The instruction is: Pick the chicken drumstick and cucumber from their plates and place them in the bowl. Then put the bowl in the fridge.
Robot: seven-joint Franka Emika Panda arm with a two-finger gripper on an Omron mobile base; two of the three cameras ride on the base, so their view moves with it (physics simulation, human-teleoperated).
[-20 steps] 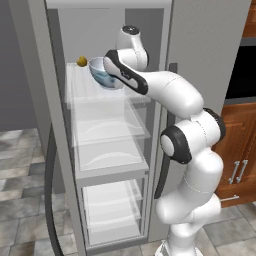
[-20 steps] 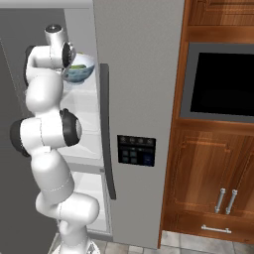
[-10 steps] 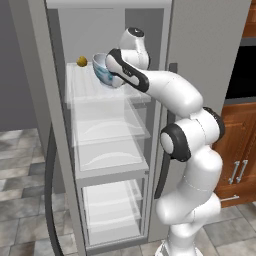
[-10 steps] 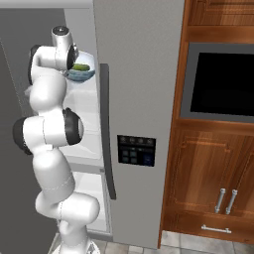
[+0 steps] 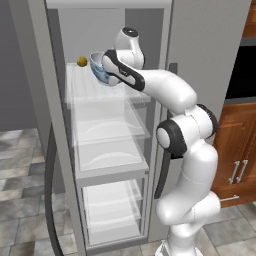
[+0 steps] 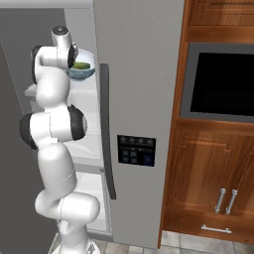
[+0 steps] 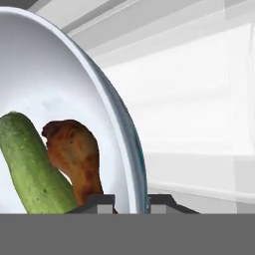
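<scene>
Bowl (image 7: 74, 84): hanging just above the fridge's (image 5: 40, 100) top shelf (image 5: 100, 92), beside a small yellow ball (image 5: 81, 61).
Gripper (image 7: 130, 200): clenching the bowl's rim, one tip inside the wall, one outside.
Load: cucumber (image 7: 30, 164) and chicken drumstick (image 7: 74, 157) are lying touching inside.
Handling: likely rigid, smooth and breakable; a rim pinch is letting it tip, so the loose food may be sliding; keeping it level looks wise.

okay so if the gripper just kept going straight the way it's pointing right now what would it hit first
The gripper is shut on the rim of the bowl, so the bowl's own wall lies right ahead. Past that rim, the line probably meets the fridge's top translucent shelf, though depth there is hard to judge.
</scene>
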